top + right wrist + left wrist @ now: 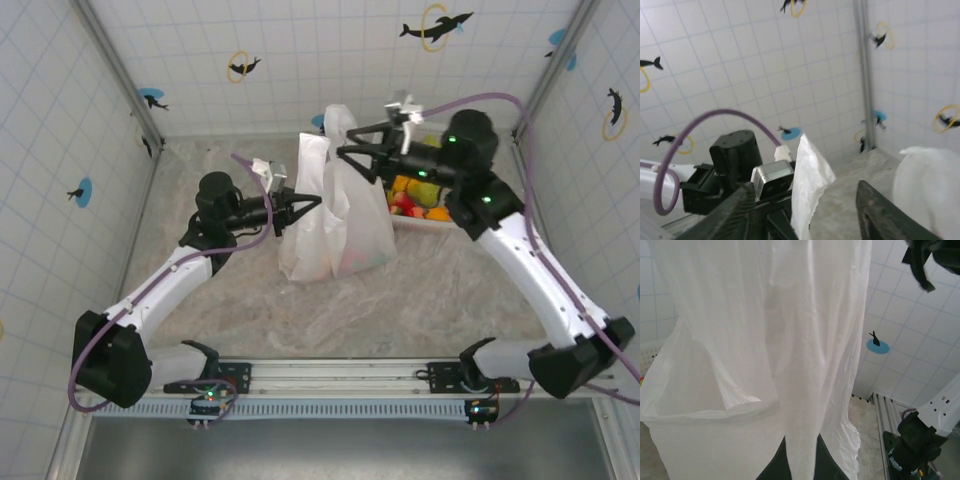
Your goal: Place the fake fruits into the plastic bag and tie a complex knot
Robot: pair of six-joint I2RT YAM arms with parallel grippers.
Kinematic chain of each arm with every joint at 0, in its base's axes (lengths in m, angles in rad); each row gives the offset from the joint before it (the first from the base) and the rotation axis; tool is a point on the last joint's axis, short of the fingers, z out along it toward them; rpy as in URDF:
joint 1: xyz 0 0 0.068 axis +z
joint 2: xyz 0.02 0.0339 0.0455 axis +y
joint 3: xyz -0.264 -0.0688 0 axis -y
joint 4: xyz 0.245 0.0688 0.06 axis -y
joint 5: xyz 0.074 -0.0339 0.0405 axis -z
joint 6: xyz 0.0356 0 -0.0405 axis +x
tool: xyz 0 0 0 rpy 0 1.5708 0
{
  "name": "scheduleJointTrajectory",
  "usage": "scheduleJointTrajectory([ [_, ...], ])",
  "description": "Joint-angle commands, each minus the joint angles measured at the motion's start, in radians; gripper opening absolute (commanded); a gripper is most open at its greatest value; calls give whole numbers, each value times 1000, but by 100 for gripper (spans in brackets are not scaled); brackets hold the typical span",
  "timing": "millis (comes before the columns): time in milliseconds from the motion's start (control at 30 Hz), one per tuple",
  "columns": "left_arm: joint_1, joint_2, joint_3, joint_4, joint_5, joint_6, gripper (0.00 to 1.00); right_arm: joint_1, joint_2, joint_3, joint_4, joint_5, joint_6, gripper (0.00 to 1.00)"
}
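The plastic bag [335,225] stands upright in the middle of the table, its two handle loops pulled upward. My left gripper [312,202] is shut on the left handle, and in the left wrist view that handle strip [800,390] runs down between my dark fingers [827,465]. My right gripper [347,143] is open beside the taller right handle [338,118], with nothing between its fingers [740,210]. The right wrist view shows the left-held handle [810,175] ahead of the open jaws. Fake fruits [415,198], yellow, red and orange, lie in the basket behind the bag.
The white lattice basket [422,227] sits at the back right, tight against the bag. Tiled walls close in the table on three sides. A metal rail [340,375] runs along the near edge between the arm bases.
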Motion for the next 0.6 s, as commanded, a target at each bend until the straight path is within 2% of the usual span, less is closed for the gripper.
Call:
scheduleJointTrajectory([
  [0,-7,-8,0,8,13,24,0,-84,-129,-56,61,-63,17,68],
  [167,-6,-6,6,8,15,23,0,-219,-186,-216,138,-99,-8,100],
  [333,-6,-6,9,0,16,22,0,-197,-149,-407,368,-99,-87,99],
  [467,-6,-8,9,-8,14,25,0,-117,-74,-411,309,-30,-295,100],
  [567,-6,-10,11,-10,19,26,0,-82,7,-376,311,22,-336,100],
])
